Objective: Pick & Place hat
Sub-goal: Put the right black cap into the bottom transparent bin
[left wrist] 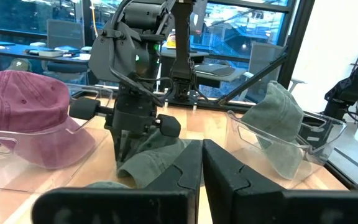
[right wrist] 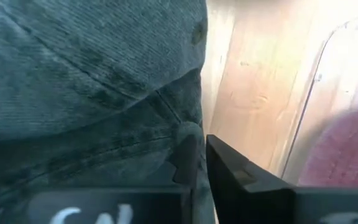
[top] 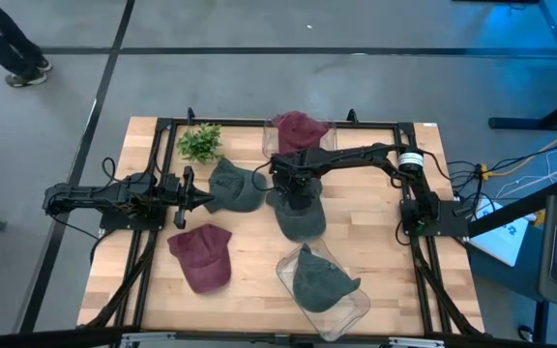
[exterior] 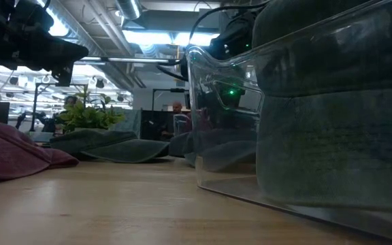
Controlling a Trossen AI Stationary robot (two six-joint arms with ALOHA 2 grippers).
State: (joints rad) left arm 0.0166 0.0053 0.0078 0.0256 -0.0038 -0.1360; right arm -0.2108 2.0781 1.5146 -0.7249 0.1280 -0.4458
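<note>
The right pincer (top: 296,189) is clamped on the soft, dark grey-green hat (top: 300,215) lying just beside the clear bin (top: 354,307) (floppy cloth, so pinching the crown's edge should lift it).

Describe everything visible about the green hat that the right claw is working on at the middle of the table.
The green hat is a soft cap of dark grey-green, corduroy-like fabric, lying slumped on the wooden table between the two clear bins. The right claw is down on its far edge with fingers shut, pinching a fold of cloth. In the left wrist view its crumpled fabric bunches under that claw. It sits outside both bins, close to another green hat.
</note>
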